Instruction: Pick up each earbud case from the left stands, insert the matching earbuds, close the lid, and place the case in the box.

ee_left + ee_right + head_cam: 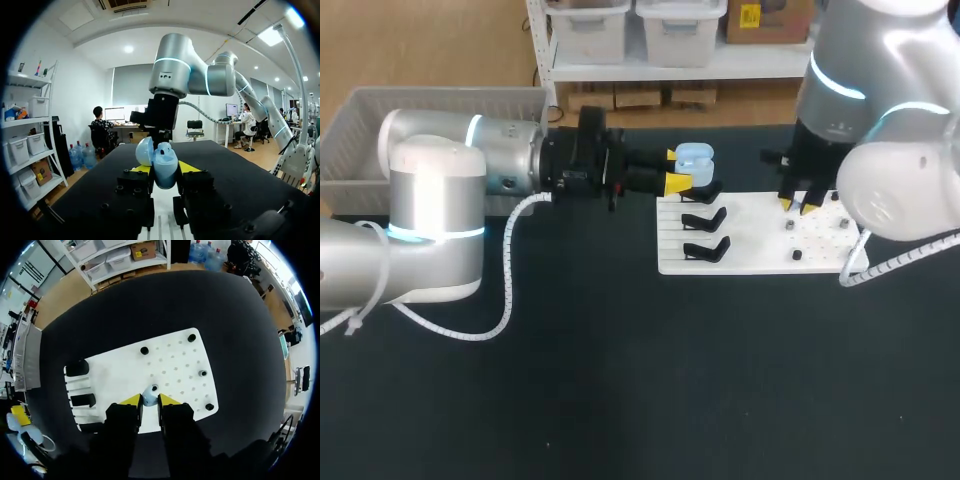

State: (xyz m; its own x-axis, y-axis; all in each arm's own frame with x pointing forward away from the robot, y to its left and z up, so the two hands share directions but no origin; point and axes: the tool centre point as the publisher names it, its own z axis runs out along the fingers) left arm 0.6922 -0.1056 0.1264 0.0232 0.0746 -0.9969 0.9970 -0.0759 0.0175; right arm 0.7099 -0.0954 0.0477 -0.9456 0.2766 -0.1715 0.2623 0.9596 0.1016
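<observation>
My left gripper (678,170) reaches in from the left and is shut on a light-blue earbud case (695,157), held above the black stands (705,218) at the white board's (760,255) left end. In the left wrist view the case (165,167) sits upright between the yellow tips with its lid (144,151) swung open. My right gripper (798,204) points down over the board's peg area. In the right wrist view its fingers (149,401) are shut on a small pale-blue earbud (149,398) above the board's surface.
A grey basket (360,130) stands at the back left behind my left arm. Small pegs (789,226) dot the board's right half, seen as dark pegs (144,350) in the right wrist view. Three black stands (82,400) line its other end.
</observation>
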